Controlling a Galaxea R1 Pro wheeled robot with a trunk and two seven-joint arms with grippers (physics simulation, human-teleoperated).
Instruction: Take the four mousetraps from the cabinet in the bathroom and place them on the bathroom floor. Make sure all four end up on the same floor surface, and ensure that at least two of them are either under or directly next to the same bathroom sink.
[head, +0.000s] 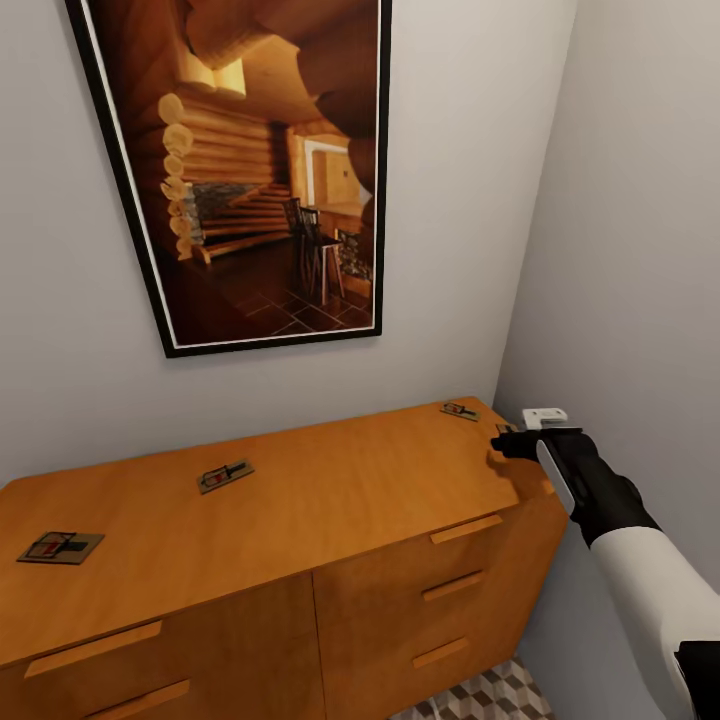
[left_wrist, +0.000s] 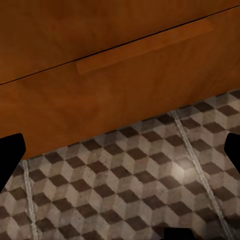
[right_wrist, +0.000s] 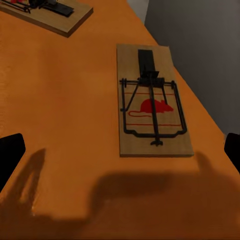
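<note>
The orange-brown cabinet (head: 330, 500) stands in a corner with mousetraps lying flat on its top: one at the left end (head: 60, 547), one near the middle (head: 225, 476), one at the far right (head: 460, 410). My right gripper (head: 512, 443) hovers over the top's right end. In the right wrist view it is open (right_wrist: 120, 155), and a further mousetrap (right_wrist: 152, 107) with a red mouse print lies just ahead, between the fingers but untouched. Another mousetrap (right_wrist: 50, 10) lies beyond it. My left gripper (left_wrist: 120, 155) is open and empty, low before a drawer front (left_wrist: 100, 100), above the cube-patterned floor (left_wrist: 130, 180). The sink is out of view.
A large black-framed picture (head: 260, 170) of a log interior hangs on the wall above the cabinet. The grey side wall (head: 640, 250) runs close along my right arm. A strip of tiled floor (head: 480, 695) shows at the cabinet's right foot.
</note>
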